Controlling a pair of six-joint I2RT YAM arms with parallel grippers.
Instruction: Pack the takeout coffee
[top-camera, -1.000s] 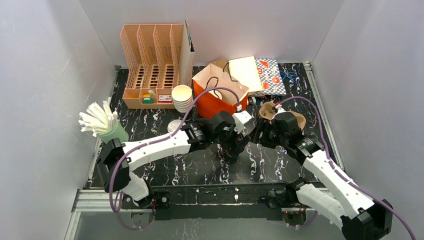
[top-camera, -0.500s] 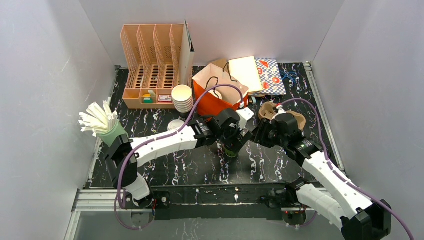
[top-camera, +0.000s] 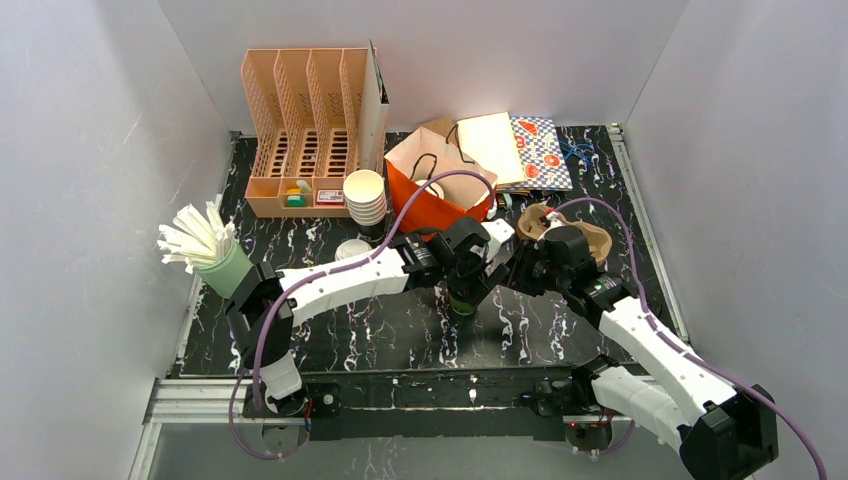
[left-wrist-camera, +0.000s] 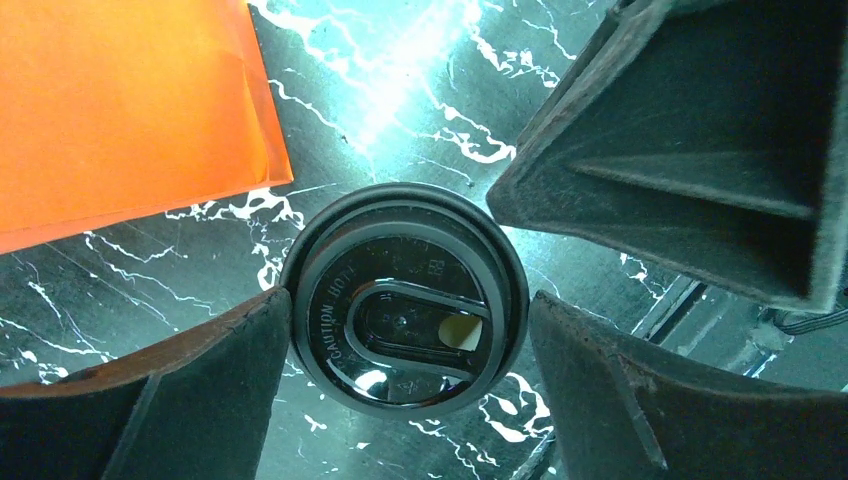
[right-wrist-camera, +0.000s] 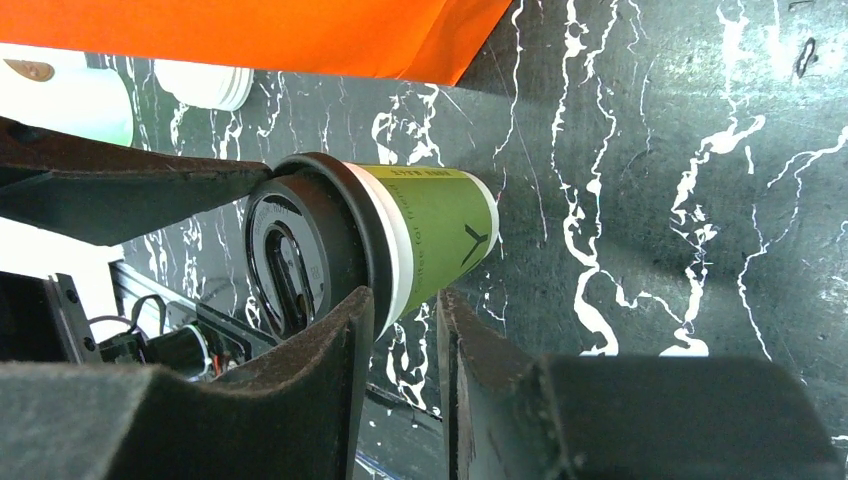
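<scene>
The dark green takeout cup (right-wrist-camera: 430, 235) with its black lid (left-wrist-camera: 405, 295) stands on the black marbled table (right-wrist-camera: 650, 200) in the centre of the left wrist view, just below and to the right of the orange paper bag (top-camera: 425, 212). The left gripper (left-wrist-camera: 410, 305) is set wide, with one finger on each side of the lid, both at the rim or almost at it; whether they already press, I cannot tell. The right gripper (right-wrist-camera: 405, 305) is narrow, with only a thin slit between its fingers and nothing inside, and one tip seems to lie against the cup just under the lid. The step in hand is, I judge, for the left gripper to take the cup for the bag. To do this well, the fingers should go a little lower, so that they meet the paper wall and not only the snap-on lid, which could come off under a pull. The closing should be gentle, because a thin cup is easily crushed. The right gripper should move away first, otherwise the cup may be pushed over. In the lift the cup must be kept upright.
</scene>
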